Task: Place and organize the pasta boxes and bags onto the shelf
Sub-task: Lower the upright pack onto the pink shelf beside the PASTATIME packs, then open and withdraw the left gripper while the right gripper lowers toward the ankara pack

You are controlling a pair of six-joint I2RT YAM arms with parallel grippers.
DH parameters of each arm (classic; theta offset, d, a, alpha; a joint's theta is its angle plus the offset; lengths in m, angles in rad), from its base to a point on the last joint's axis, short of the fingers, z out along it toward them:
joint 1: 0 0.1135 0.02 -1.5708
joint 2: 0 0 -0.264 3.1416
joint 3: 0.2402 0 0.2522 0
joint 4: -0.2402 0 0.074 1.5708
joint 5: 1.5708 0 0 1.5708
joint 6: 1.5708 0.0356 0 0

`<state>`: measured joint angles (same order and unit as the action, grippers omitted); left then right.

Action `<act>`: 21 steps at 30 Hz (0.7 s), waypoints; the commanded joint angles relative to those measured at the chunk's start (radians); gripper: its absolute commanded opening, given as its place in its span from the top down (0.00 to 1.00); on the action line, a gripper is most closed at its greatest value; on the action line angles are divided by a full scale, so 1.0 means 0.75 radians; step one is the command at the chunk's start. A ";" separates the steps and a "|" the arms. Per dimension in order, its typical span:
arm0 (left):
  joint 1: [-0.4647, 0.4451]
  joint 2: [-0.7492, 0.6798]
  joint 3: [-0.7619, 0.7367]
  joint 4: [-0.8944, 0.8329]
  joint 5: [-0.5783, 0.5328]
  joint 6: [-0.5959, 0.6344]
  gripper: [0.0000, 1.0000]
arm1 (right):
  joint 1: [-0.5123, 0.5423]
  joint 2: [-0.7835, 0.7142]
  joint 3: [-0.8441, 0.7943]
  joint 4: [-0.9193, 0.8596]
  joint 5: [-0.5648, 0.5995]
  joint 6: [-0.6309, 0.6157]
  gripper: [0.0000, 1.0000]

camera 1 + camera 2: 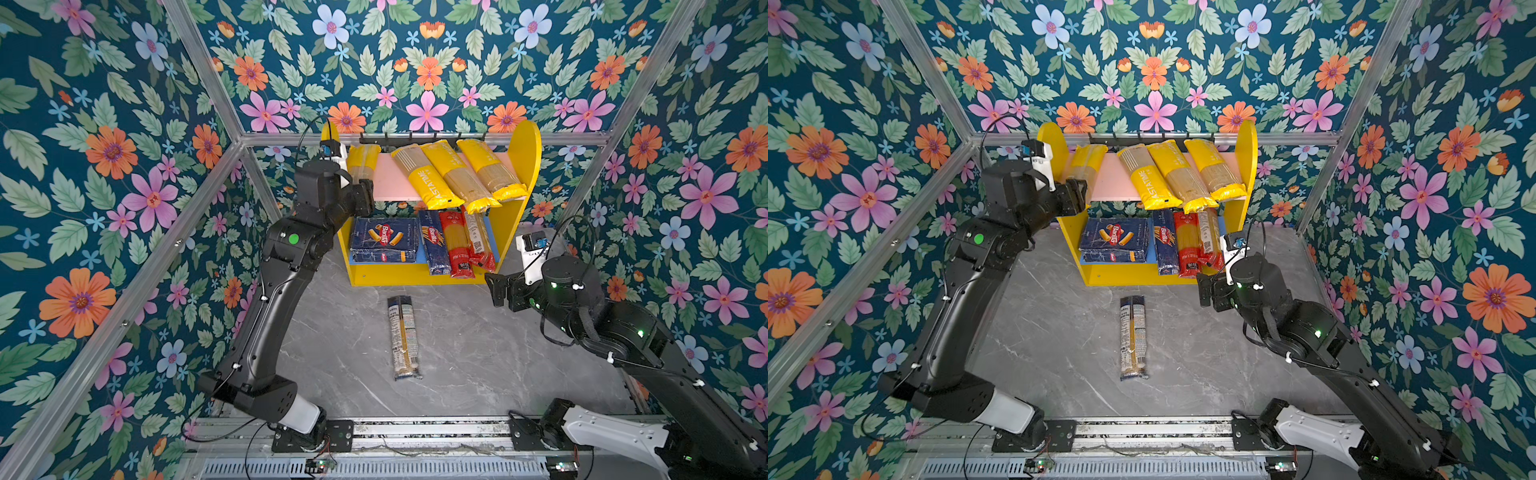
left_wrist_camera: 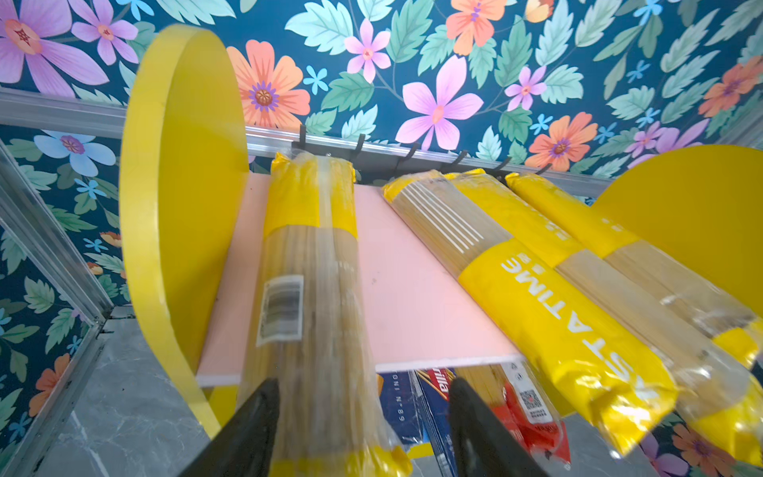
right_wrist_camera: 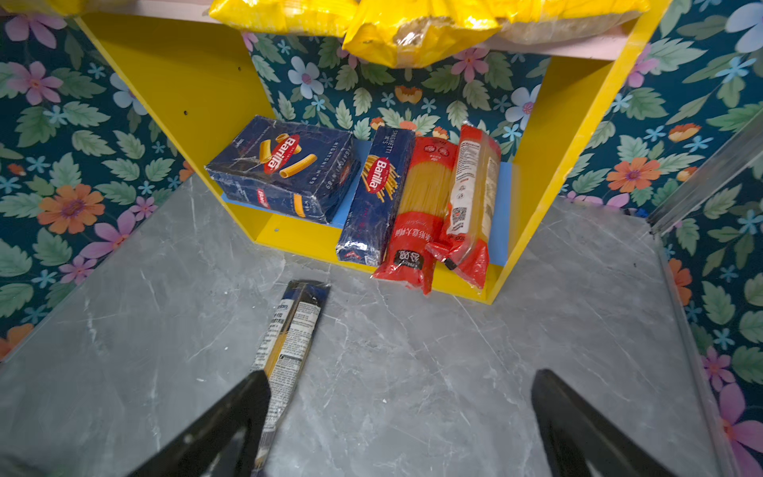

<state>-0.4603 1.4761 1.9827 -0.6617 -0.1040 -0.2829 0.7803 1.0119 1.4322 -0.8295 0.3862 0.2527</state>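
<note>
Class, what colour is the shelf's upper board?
Pink. The upper board shows best in the left wrist view.

**Glossy film on painted boards**

The yellow bags are gleaming in glossy plastic film, crinkling at the sealed ends, with clear windows. The red-and-clear bags are wearing the same shiny film. The pasta boxes are looking like cardboard under wrinkled clear wrap. The navy bag is shining too, carrying a matt white label. The shelf is showing smooth painted board with a soft sheen on its yellow panels; its pink upper board is looking matt, and the hook rail is looking like black-coated metal. The worktop is presenting a smooth grey marble-look surface. The frame bars are showing brushed metal. The fingers are looking like matt black plastic.
</note>
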 commanded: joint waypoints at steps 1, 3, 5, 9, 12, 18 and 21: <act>-0.037 -0.116 -0.155 0.061 -0.040 -0.039 0.34 | 0.012 0.005 -0.038 0.034 -0.088 0.084 0.01; -0.063 -0.214 -0.299 0.078 -0.088 -0.052 0.33 | 0.042 0.009 -0.075 0.042 -0.084 0.123 0.01; -0.071 -0.318 -0.444 0.090 -0.108 -0.073 0.32 | 0.093 0.016 -0.108 0.045 -0.036 0.149 0.01; -0.078 -0.468 -0.628 0.056 -0.124 -0.105 0.32 | 0.142 0.044 -0.137 0.050 -0.010 0.198 0.01; -0.078 -0.579 -0.764 0.038 -0.133 -0.127 0.32 | 0.173 0.081 -0.189 0.077 -0.023 0.253 0.01; -0.078 -0.746 -0.984 0.006 -0.130 -0.150 0.32 | 0.297 0.180 -0.170 0.103 0.085 0.293 0.01; -0.078 -0.776 -1.011 0.003 -0.116 -0.136 0.32 | 0.303 0.250 -0.002 0.079 0.117 0.223 0.01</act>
<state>-0.5186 0.9070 1.2324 -0.6632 -0.1886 -0.3885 1.0023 1.1751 1.3605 -0.7895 0.4202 0.4442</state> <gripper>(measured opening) 0.682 0.993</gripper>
